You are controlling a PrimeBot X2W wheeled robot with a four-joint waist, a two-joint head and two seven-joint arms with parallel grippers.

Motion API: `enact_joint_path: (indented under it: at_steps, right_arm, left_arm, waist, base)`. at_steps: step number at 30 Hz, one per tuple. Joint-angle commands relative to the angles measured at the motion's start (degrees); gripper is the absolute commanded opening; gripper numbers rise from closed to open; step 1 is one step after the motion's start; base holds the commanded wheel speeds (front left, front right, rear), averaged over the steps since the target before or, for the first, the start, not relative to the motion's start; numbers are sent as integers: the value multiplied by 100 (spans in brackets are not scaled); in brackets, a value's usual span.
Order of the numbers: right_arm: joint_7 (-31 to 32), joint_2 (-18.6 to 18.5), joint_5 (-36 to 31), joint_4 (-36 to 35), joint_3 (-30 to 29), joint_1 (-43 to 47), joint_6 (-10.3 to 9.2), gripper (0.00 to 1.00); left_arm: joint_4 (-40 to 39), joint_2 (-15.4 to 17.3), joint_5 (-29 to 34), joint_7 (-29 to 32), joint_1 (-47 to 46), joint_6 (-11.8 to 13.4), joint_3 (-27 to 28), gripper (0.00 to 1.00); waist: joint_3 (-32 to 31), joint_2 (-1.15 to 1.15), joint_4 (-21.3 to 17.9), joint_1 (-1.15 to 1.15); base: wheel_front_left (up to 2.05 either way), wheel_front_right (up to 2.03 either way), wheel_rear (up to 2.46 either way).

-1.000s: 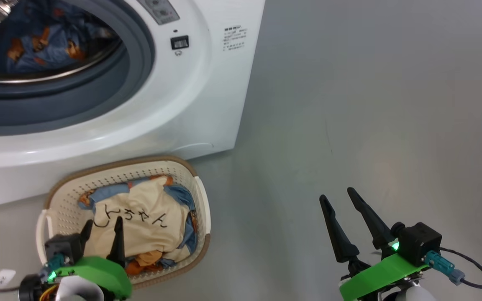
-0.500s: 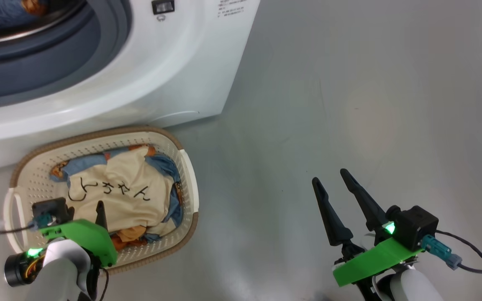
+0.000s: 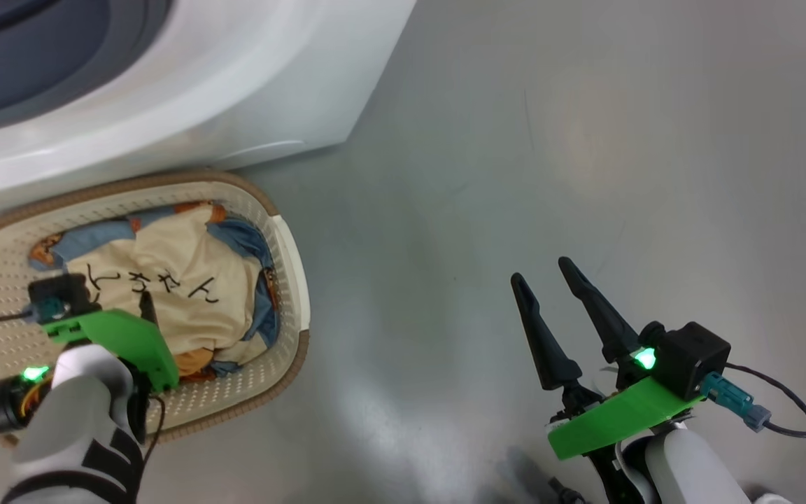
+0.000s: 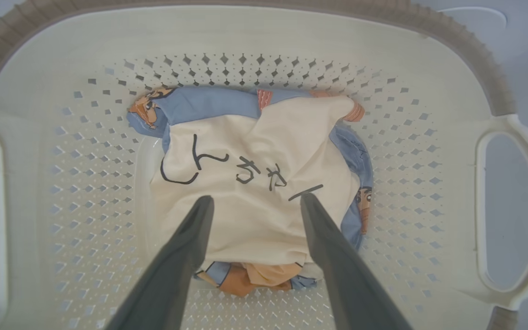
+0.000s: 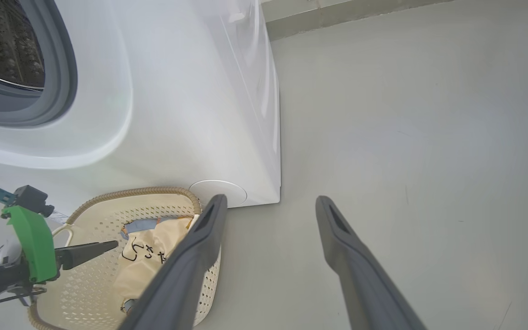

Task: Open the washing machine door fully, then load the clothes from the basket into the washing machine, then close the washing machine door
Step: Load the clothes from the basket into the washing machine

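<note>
At the left, our left gripper [image 4: 255, 198] hangs over the basket [image 4: 85, 137], jaws spread wide and holding nothing. Its fingertips point down at the cream garment [image 4: 264, 137] with the black letters. That garment lies on top of the blue bear-print fabric [image 4: 209, 103], both heaped in the basket's middle. The basket sits on the floor [image 3: 620, 140] just beside the front of the washing machine [image 3: 200, 84].

We judge the step in hand to be picking up the clothes. We should drop straight down so the fingers straddle a ridge of cloth, pinch deep enough to catch the blue layer too, and lift clear of the rim before swinging toward the drum [image 5: 2, 41].

Further right, our right gripper [image 3: 541, 271] hovers above bare floor, jaws equally wide and empty.

We cannot tell whether the left fingertips touch the cloth, or how much fabric lies under the cream piece. The drum is cut off at the picture's edge.
</note>
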Motion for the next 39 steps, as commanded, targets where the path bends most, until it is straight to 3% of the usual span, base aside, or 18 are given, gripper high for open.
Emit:
enact_joint_path:
  at_steps: [1, 25, 39]
  right_arm:
    - [-67, 8, 75, -152, 143, -4, 9, 100]
    - [-67, 8, -69, -289, 33, -217, 9, 100]
    - [-67, 8, 85, -321, 126, -274, 9, 100]
  left_arm:
    - [15, 235, -51, 20, -43, 43, 105, 100]
    - [292, 362, -267, -163, -737, 7, 41, 100]
    - [343, 502, -278, -216, -1070, 24, -115, 100]
  waist:
    - [251, 0, -88, 0]
    - [1101, 0, -45, 0]
    - [1426, 0, -296, 0]
  base:
    - [0, 0, 0]
    - [0, 0, 0]
    - [0, 0, 0]
